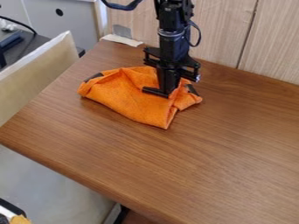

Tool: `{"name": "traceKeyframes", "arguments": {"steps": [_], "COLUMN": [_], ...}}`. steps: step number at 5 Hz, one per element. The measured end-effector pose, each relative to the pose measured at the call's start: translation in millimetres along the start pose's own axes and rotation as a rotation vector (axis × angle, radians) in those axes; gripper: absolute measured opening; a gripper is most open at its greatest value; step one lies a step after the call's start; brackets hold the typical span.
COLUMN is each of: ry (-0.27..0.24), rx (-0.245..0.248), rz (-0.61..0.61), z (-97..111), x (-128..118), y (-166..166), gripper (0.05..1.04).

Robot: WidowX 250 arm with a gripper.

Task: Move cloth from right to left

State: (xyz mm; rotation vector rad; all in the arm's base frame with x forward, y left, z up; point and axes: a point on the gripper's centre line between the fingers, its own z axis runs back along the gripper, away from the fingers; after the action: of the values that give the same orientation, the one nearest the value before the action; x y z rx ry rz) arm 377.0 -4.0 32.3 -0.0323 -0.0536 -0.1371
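Brown wood-grain table (192, 175) lies nearest; crumpled orange fabric cloth (131, 96) sits toward its far left, black angular gripper (165, 93) against it (open or closed, I cannot tell); a shallow hold could let folds slip

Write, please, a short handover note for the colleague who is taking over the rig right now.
Gripper: down at the orange cloth, toward the cloth's right side in the view; I cannot tell whether it has hold of it.
Cloth: crumpled on the wooden table, in the upper left part of the view.
Done: the gripper is at the cloth, and the cloth lies left of the view's middle.
Left: probably any remaining shift leftward, then release if held, and clear the arm.
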Motion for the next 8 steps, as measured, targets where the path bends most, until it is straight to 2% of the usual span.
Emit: {"name": "traceKeyframes", "arguments": {"steps": [2, 3, 4, 5, 6, 7, 8], "ry": [0.008, -0.057, -0.117, -0.153, -0.159, -0.128, -0.096], "rx": [-0.002, 0.001, -0.004, -0.022, -0.036, -0.026, -0.046], "rz": [-0.002, -0.001, 0.007, 0.008, 0.012, 0.002, 0.011], "z": [1.7, 31.0, 59.5, 80.1, 86.5, 78.9, 66.1], "x": [-1.3, 2.8, -6.3, -23.8, -46.8, -75.0, -105.9], "y": [-1.5, -3.1, -7.2, -18.4, -29.2, -38.2, -44.6], "gripper": [0.053, 0.053, 0.053, 0.053, 0.053, 0.053, 0.053]}}
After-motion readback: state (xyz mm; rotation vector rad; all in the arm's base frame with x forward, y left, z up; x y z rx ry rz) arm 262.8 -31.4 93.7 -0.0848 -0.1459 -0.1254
